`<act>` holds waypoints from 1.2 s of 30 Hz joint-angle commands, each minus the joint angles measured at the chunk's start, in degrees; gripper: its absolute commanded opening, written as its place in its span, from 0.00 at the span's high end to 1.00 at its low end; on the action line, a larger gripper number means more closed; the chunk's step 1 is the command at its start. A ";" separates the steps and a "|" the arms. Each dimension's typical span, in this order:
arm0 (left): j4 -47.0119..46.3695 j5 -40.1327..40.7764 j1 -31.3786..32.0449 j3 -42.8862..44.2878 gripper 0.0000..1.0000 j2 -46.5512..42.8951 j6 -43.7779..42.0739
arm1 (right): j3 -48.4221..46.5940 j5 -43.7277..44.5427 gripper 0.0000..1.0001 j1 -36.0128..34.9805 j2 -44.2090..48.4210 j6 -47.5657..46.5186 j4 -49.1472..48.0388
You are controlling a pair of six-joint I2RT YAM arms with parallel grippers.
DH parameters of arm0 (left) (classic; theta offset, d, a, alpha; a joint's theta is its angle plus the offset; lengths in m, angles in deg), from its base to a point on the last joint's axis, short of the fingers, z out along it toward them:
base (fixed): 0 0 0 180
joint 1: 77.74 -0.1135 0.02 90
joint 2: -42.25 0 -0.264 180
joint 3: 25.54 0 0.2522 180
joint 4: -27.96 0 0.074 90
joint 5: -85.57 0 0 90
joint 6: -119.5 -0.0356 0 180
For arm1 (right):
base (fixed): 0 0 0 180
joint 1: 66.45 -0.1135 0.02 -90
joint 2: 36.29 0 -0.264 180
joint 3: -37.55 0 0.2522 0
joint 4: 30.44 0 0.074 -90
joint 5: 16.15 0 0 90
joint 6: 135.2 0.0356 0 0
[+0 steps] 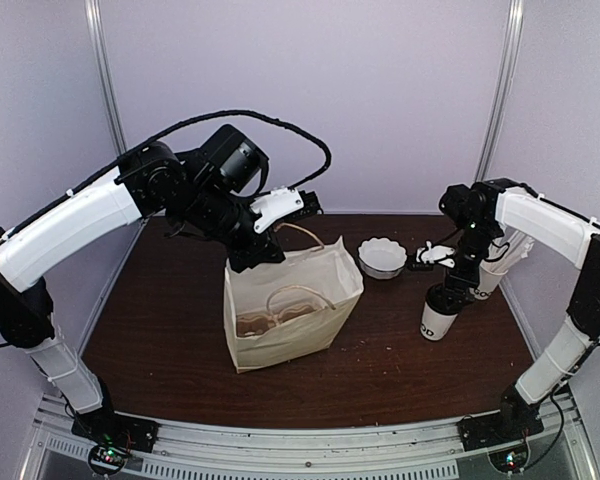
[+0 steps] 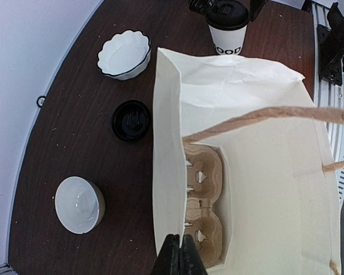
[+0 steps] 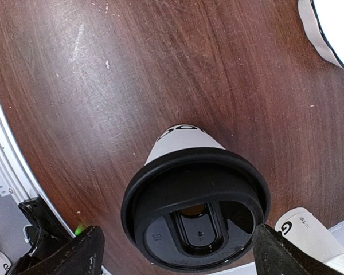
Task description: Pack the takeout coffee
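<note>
Upright on the dark wooden table (image 1: pixel 160 330), right of the paper bag (image 1: pixel 290 320) and apart from it: the paper cup (image 1: pixel 439 320), dark letters on its side, capped with its black lid (image 3: pixel 195 212). Straddling that lid, the right gripper (image 3: pixel 176 232), fingers (image 3: pixel 74 252) spread wide, one to each side of the rim, no contact to be made out. Close by one finger, a second cup (image 3: pixel 309 232) of the same kind. Behind the paper cup, near but not touching, a scalloped bowl (image 1: pixel 382 257). At the bag's rear left corner, the left gripper (image 2: pixel 180 258), fingers pressed together on the rim of the bag wall. Bag standing open; low inside, a cardboard cup carrier (image 2: pixel 203 212). Across the open mouth, a twisted paper handle (image 2: pixel 264 117), passing over the carrier in the left wrist view. Between cup and carrier, the bag's tall right wall. On the far side of the bag, seen only from the left wrist: a loose lid (image 2: pixel 131 120), black, and a plain white bowl (image 2: pixel 78 204), both well apart from the paper cup.
</note>
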 commanded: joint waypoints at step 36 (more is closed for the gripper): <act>-1.15 -1.54 0.01 -0.69 1.00 0.19 -0.62 | 0.43 2.30 0.01 0.09 -1.90 -0.12 -0.09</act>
